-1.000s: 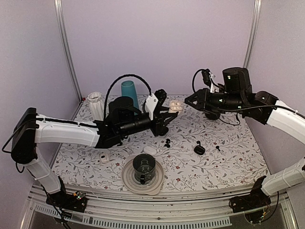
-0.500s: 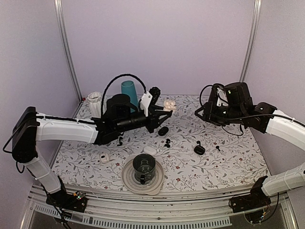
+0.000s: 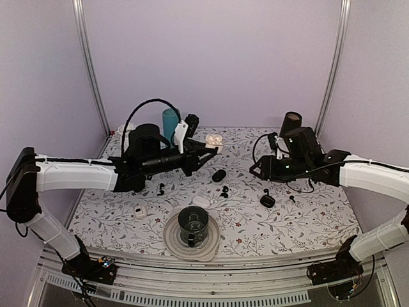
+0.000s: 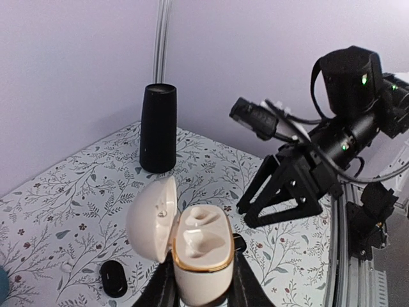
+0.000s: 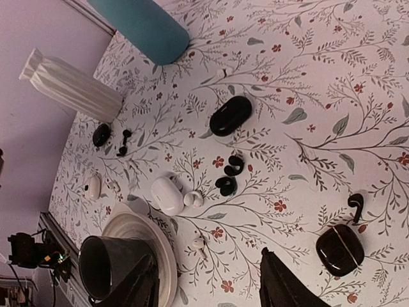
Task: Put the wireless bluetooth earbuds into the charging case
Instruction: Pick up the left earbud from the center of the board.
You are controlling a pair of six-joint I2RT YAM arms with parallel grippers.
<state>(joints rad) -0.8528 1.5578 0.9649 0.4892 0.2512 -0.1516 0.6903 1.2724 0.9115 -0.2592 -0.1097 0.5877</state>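
So, black earbuds (image 5: 225, 186): two tiny shiny ones lie close together on the tabletop (image 5: 332, 77), in the middle of the right wrist view.
Other earbud (image 5: 354, 203): a black one with a little stem, just beside a shiny black case (image 5: 339, 249) at the lower right of the same view.
Cream charging case (image 4: 203, 252): open, with its lid tipped back to the left. It has a gold rim and two hollows inside. It is held up in the air at the bottom middle of the left wrist view.
Left hand (image 4: 202, 288): pinching the cream charging case from both sides, low on its body.
Right hand (image 5: 214, 288): its fingers are spread wide apart at the bottom of the right wrist view, up above the tabletop.
Black pebble case (image 5: 231, 115): shut, lying near the two earbuds, just above them in the right wrist view.
White case (image 5: 167, 194): to the left of the two earbuds.
Plate (image 5: 163, 240): at the lower left, with a dark cup (image 5: 105, 262) on it.
Teal cup (image 5: 140, 25): at the top of the right wrist view.
White ribbed vase (image 5: 70, 89): at the upper left.
Tall black tube (image 4: 157, 128): stands upright at the upper left of the left wrist view.
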